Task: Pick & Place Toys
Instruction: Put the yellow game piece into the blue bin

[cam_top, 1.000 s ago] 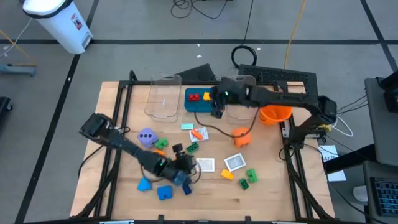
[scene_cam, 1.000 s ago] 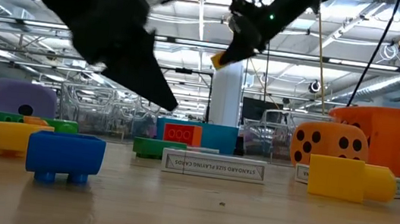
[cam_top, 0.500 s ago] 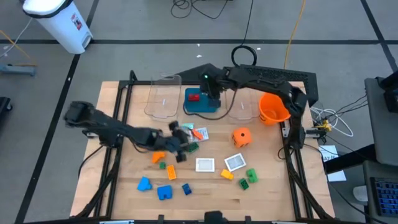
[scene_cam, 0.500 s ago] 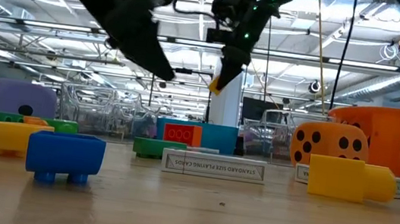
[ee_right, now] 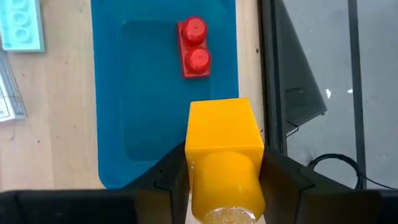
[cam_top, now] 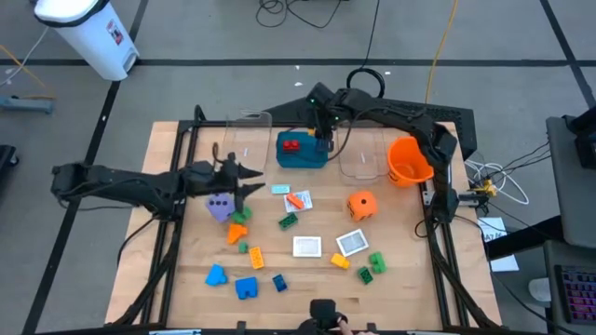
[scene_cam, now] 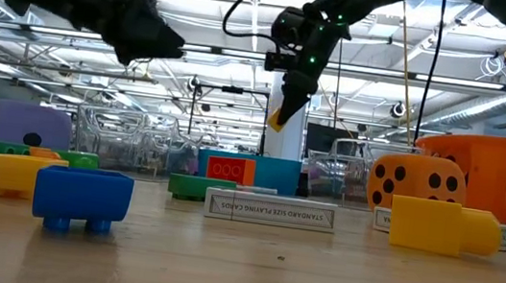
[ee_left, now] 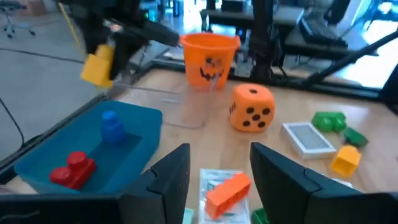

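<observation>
My right gripper is shut on a yellow brick above the far right corner of the teal tray. A red brick and a blue brick lie in the tray. My left gripper hangs open over the table's left half, level, beside the purple die, nothing between its fingers. An orange die, picture cards and small bricks lie across the table's middle and near part. My right gripper pinches the yellow brick by two opposite sides between its two fingers. The fingers slant down from the table's far right. The brick hangs lifted clear above the tray, seen also from the left wrist.
Two clear bins flank the tray at the back. An orange bowl stands at the right edge. Blue bricks lie near the front edge. An orange brick on a card lies ahead of the left gripper.
My left gripper has gone from beside the blue bricks near the front edge up and toward the far left, levelling out as it went. My right arm has swung round toward the far edge and tipped its gripper more steeply down; the yellow brick stays held and sits lower.
</observation>
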Motion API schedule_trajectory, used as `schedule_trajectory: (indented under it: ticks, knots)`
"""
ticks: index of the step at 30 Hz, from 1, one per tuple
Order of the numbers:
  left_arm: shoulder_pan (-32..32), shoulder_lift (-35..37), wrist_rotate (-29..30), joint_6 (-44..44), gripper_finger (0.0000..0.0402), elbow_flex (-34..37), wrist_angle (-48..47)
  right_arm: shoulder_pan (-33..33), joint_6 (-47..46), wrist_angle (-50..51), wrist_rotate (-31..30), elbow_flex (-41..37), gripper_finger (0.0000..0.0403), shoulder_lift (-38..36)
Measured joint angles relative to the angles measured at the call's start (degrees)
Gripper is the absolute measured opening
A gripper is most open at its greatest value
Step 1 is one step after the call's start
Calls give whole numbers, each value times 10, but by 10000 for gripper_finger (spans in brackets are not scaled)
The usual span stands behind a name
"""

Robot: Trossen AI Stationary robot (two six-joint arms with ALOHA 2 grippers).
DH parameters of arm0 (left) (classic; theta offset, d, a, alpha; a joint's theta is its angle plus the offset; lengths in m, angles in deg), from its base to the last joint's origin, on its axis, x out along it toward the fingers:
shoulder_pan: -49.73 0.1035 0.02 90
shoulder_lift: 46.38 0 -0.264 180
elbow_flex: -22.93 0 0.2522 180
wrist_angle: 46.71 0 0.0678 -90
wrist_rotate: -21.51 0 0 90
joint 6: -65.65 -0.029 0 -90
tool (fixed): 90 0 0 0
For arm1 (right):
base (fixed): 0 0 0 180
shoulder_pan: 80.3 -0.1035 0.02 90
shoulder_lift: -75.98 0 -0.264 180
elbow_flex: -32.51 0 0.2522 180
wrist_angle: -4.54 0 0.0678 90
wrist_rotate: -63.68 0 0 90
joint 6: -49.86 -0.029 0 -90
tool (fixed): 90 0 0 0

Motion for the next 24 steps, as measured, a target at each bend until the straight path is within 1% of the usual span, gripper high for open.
schedule_trajectory:
  ticks: [2,5,11,17,24]
  knots:
    - [27,7,-22,0,175,18,20,0,0,-1,3,0,134,-2]
    - [64,5,-62,-1,175,27,41,0,-6,-20,28,0,134,0]
    - [116,5,-127,-3,175,27,75,0,-9,-61,30,0,134,-1]
    - [142,5,-156,0,175,26,99,-6,-48,-82,45,0,134,-1]
    - [144,5,-161,7,175,26,98,-61,-59,-85,42,-25,134,-1]
